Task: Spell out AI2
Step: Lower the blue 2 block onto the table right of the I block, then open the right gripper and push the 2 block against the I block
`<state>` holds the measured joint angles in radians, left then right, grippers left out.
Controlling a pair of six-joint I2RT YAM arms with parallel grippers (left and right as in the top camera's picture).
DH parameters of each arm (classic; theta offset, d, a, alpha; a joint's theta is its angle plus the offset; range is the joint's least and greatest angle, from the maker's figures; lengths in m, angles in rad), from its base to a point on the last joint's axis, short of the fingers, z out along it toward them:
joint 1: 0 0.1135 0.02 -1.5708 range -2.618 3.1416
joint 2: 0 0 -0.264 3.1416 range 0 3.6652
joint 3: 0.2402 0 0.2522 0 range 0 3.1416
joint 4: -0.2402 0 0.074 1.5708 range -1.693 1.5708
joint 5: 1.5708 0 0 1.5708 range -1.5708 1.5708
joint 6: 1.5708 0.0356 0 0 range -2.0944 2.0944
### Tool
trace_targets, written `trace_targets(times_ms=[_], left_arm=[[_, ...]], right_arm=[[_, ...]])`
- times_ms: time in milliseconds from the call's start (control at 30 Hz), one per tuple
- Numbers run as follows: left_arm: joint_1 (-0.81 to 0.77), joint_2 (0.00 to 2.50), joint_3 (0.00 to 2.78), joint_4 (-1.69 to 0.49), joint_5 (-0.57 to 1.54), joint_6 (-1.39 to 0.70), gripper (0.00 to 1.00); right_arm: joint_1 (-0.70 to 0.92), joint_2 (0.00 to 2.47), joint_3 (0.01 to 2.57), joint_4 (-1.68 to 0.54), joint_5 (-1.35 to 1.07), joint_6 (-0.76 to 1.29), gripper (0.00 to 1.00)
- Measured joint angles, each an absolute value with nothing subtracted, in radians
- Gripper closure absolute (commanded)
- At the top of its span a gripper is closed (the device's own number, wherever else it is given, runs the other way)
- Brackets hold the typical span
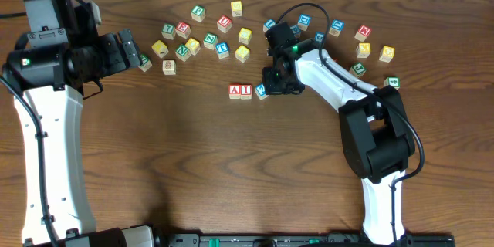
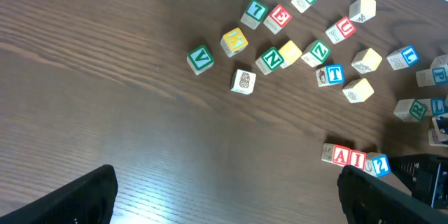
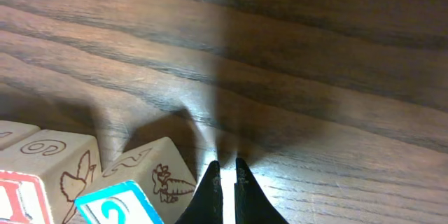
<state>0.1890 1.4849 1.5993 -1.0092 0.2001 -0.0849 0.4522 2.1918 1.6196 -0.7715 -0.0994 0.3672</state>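
The red "A" cube (image 1: 235,90) and the red "I" cube (image 1: 245,90) sit side by side at the table's middle. The blue "2" cube (image 1: 262,90) lies just right of them, slightly turned. The left wrist view shows the A cube (image 2: 341,155), the I cube (image 2: 358,158) and the 2 cube (image 2: 379,163) in a row. My right gripper (image 3: 227,168) is shut and empty, its tips on the table right beside the 2 cube (image 3: 122,206); the I cube (image 3: 17,199) shows at the left edge. My left gripper (image 2: 224,196) is open and empty, far left above bare wood.
Several loose letter cubes lie scattered behind the row, a group at the back left (image 1: 193,35) and another at the back right (image 1: 363,42). The right arm (image 1: 332,85) stretches over the table from the front right.
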Motion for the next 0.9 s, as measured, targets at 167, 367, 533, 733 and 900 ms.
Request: trace_targets(times_ms=[167, 367, 533, 733, 900], left_arm=[[0.189, 1.485, 1.599, -1.010, 0.200, -0.085, 0.01], [0.189, 1.485, 1.599, -1.009, 0.200, -0.085, 0.01], [0.189, 1.485, 1.599, -1.010, 0.200, -0.085, 0.01], [0.189, 1.485, 1.599, -1.010, 0.200, -0.085, 0.01], [0.189, 1.485, 1.599, -1.009, 0.200, -0.085, 0.01]], right_arm=[[0.456, 2.192, 1.620, -0.765, -0.098, 0.368, 0.97], [0.492, 2.192, 1.620, -0.765, -0.102, 0.368, 0.97], [0.509, 2.192, 1.620, -0.771, -0.104, 0.368, 0.96], [0.512, 2.192, 1.619, -0.773, -0.105, 0.368, 0.96], [0.512, 2.192, 1.620, -0.772, -0.105, 0.368, 0.97]])
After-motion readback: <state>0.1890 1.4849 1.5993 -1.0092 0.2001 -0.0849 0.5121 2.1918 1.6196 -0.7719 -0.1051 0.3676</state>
